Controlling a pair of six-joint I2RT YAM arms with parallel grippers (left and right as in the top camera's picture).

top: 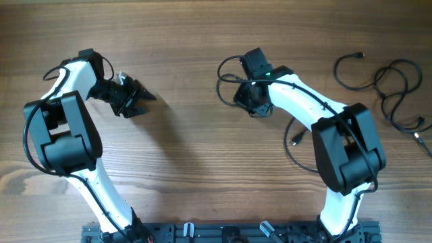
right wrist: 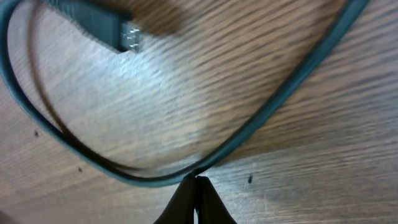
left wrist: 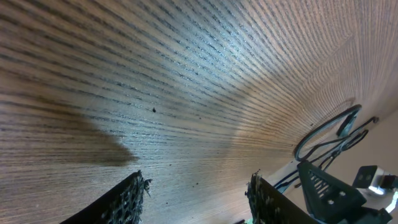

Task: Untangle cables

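Starting on the left: your left gripper hangs over bare table with its jaws about half apart and nothing in them. It's well apart from any cord, so I'd bring it across to help before you pull anything.

In the middle, your right gripper is pinched tight on the bend of a cable, right at the very tips, with the plug lying just beyond on the wood. That's a thin bite, so my guess is lift slow and low and let the loop slide out, no yanking.

Far right, the other cables sit in loose curls, well clear of both arms.
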